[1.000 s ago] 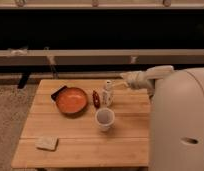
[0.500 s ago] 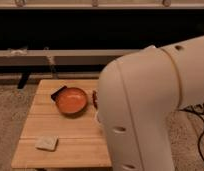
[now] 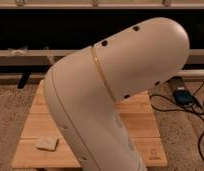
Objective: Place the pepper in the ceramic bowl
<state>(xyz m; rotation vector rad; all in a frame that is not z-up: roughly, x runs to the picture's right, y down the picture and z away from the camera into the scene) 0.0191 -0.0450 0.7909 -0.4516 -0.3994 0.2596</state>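
Note:
My white arm (image 3: 115, 95) fills the middle of the camera view and blocks most of the wooden table (image 3: 35, 125). The pepper and the ceramic bowl are hidden behind the arm. The gripper is not in view.
A small pale sponge-like block (image 3: 46, 143) lies near the table's front left. A long low bench or shelf (image 3: 20, 55) runs along the back. Black cables and a dark device (image 3: 184, 96) lie on the carpet at the right.
My arm has swung further across the camera view. It now covers the bowl, which showed at the left half a second ago, and the cup and bottle seen one second ago.

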